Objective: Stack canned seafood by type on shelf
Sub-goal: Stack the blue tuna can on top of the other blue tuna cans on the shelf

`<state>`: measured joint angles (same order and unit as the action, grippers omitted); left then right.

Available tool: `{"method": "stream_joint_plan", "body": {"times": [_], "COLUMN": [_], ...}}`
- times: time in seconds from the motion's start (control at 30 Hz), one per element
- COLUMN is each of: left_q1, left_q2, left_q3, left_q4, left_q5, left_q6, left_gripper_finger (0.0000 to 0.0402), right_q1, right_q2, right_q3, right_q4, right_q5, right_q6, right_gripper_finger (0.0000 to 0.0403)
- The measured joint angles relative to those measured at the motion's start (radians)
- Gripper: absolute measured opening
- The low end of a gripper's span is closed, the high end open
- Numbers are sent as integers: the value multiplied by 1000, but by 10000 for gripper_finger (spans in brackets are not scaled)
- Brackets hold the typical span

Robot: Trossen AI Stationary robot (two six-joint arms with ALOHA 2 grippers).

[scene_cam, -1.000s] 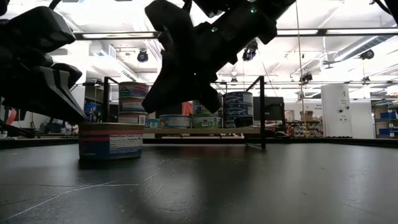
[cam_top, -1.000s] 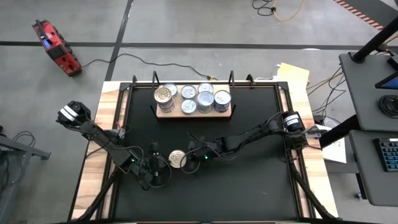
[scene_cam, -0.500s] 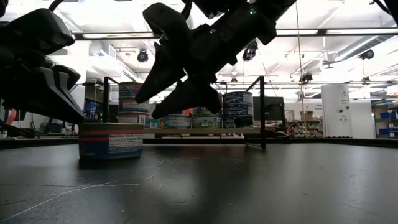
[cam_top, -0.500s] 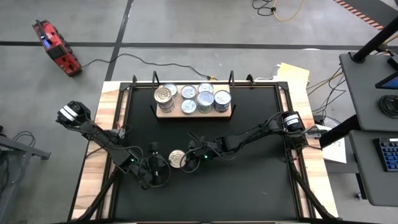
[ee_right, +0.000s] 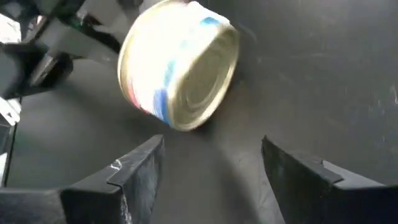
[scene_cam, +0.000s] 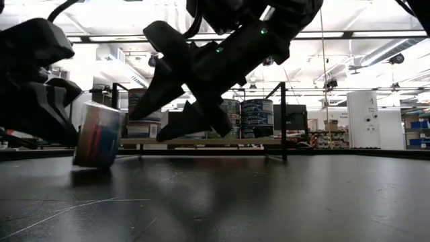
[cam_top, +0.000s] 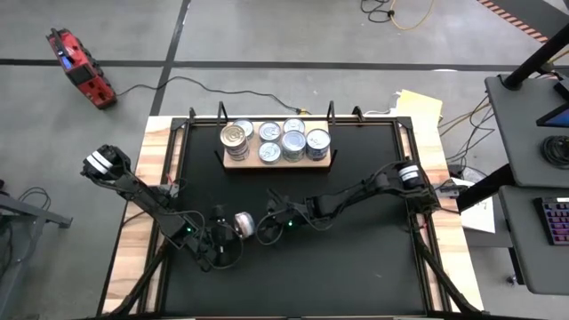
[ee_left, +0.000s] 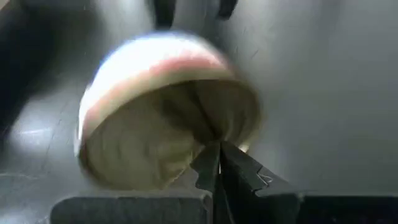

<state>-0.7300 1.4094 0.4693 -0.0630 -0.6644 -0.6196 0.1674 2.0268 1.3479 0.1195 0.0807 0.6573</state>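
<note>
One loose tin of canned seafood (cam_top: 243, 222) stands tipped up on its rim on the black table, between my two grippers. Its gold end (ee_right: 202, 78) faces my right gripper (ee_right: 211, 146), which is open with its fingers a little short of the tin. My left gripper (ee_left: 217, 149) is shut and sits at the tin's other end. In the low view the tin (scene_cam: 99, 134) leans away from the left gripper (scene_cam: 54, 117), with the right gripper (scene_cam: 153, 126) above and beside it. The shelf (cam_top: 233, 163) at the far side carries several tins (cam_top: 276, 140), some stacked. My left gripper's shut fingertips (ee_left: 214, 155) lie against the tin's underside (ee_left: 186, 124), near its lower rim; they come slanting down from the table's left side. The tin leans tilted away from them with its lower rim on the table. The picture is blurred, so I cannot tell more.
Black upright posts (scene_cam: 283, 121) stand along the table's far edge beside the shelf (scene_cam: 201, 142). Wooden strips (cam_top: 142, 222) border the black surface on both sides. Bare black table lies near and to the right of the grippers.
My right gripper has opened from shut and sunk a little toward the tin. The tin, which stood flat with its top up, has tipped onto its rim and shifted toward the left gripper; its top now faces the right gripper.
</note>
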Motion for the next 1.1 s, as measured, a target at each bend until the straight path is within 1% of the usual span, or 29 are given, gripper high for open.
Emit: {"method": "stream_joint_plan", "body": {"times": [0.23,0.37,0.43,0.5,0.53,0.73,0.83,0.9,1.1], "left_q1": [0,0,0,0,0,0,0,0,4], "left_q2": [-1,3,12,24,31,95,121,133,157], "left_q3": [-3,-3,-3,-3,-3,-2,-2,-1,-1], "left_q4": [9,16,17,18,20,61,86,93,141], "left_q5": [-13,-20,-22,-23,-23,-30,-31,-31,-36], "left_q6": [-8,-8,-8,-10,-11,-11,-11,-11,-4], "left_gripper_finger": [0,0,0,0,0,0,0,0,0], "right_q1": [0,10,20,31,35,38,42,47,49], "right_q2": [4,4,4,4,4,8,33,65,118], "right_q3": [0,0,0,0,0,0,0,9,69], "right_q4": [75,120,129,126,126,166,222,255,252], "right_q5": [1,6,60,138,161,175,175,174,174], "right_q6": [-61,-173,-260,-302,-314,-329,-339,-344,-344], "right_gripper_finger": [270,280,286,293,297,314,318,317,307]}}
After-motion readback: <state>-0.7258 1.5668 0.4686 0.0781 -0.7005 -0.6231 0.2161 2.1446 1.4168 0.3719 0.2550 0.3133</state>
